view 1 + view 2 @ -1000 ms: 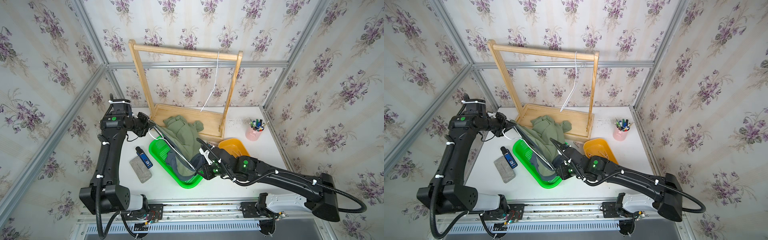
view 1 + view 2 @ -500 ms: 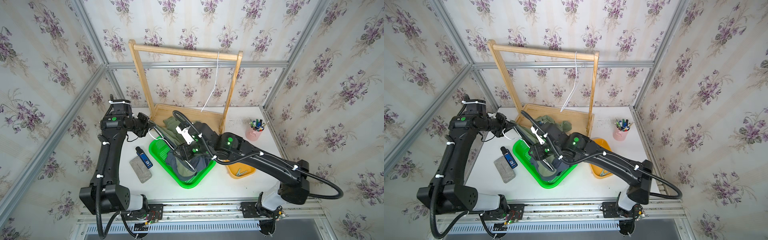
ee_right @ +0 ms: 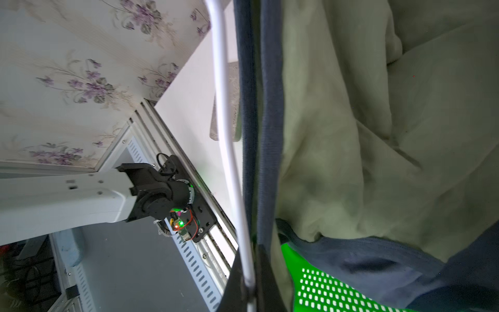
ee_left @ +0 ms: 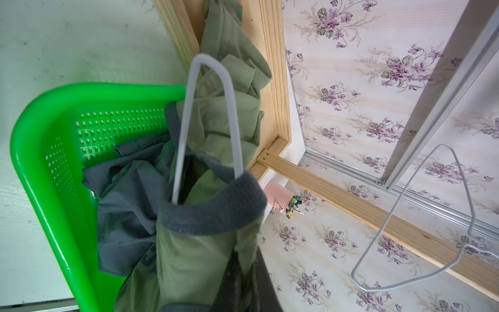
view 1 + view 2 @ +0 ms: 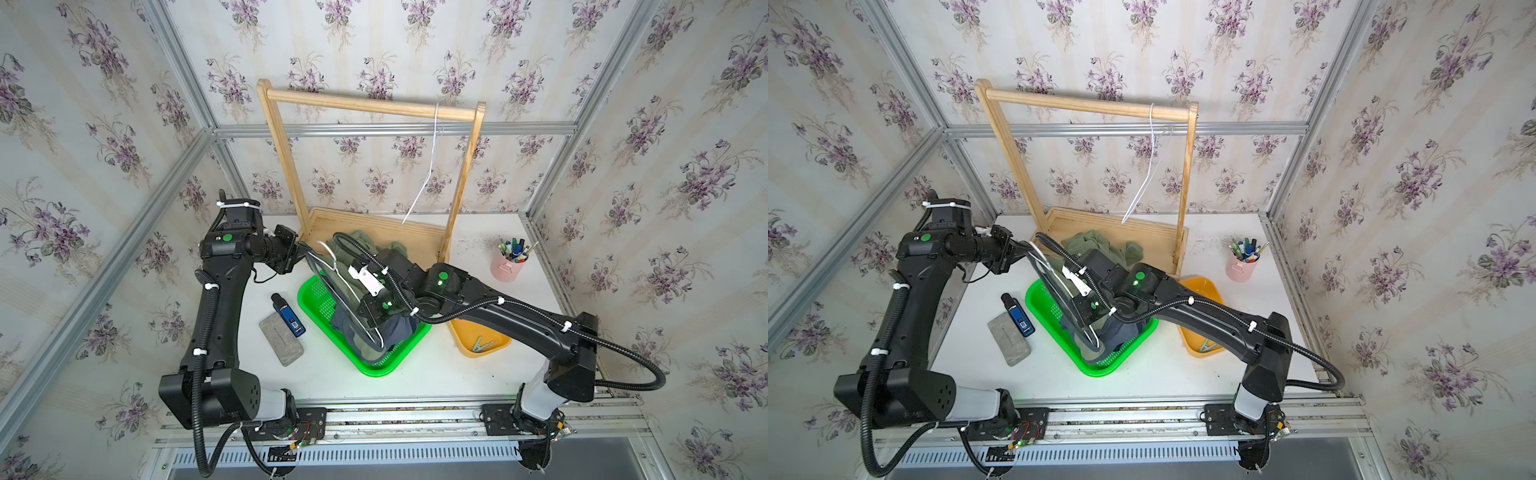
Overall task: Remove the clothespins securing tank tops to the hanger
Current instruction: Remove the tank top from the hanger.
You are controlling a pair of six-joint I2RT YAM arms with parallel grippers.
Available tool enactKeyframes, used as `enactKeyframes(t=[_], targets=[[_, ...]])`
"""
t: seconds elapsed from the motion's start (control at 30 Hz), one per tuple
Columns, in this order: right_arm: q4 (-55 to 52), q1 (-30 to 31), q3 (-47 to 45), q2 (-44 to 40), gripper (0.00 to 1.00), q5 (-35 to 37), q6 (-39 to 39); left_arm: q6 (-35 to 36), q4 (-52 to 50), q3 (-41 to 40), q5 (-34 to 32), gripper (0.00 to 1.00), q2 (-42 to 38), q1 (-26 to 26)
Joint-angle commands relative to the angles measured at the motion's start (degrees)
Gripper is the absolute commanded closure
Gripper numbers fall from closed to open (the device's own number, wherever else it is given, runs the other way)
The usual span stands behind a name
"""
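Observation:
A white wire hanger (image 5: 336, 286) slants over the green basket (image 5: 374, 365). The olive tank top (image 5: 365, 245) is draped on it and the navy tank top (image 5: 399, 328) is bunched in the basket. My left gripper (image 5: 305, 254) is shut on the hanger's upper end. My right gripper (image 5: 370, 330) is shut on the lower wire (image 3: 229, 151), which runs between its jaws (image 3: 249, 289). One clothespin (image 5: 482, 344) lies in the orange tray (image 5: 465, 332). I see no clothespins on the hanger.
A wooden rack (image 5: 374, 106) stands at the back with an empty wire hanger (image 5: 430, 166) on its bar. A pink cup of pens (image 5: 508, 266) is at the right. A grey block (image 5: 281, 338) and a blue device (image 5: 289, 320) lie left of the basket.
My right arm swung up over the basket, and its gripper went from open to shut on the hanger's lower wire. The left arm kept its hold and did not move.

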Motion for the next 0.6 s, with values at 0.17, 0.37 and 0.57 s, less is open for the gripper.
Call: enactKeyframes(t=[0.17,0.37,0.57], targets=[[-2.5,-0.4,9.6,0.8,1.0,-1.0,4.8,3.5,0.9,0.8,0.1,1.0,-0.9,-0.1],[-2.4,-0.8,10.8,0.4,1.0,-0.6,4.5,4.5,0.9,-2.1,0.9,1.0,-2.4,-0.1],[-1.0,-1.1,17.8,6.1,1.0,-4.6,5.8,4.7,0.9,-5.2,1.0,1.0,-4.0,-1.5]])
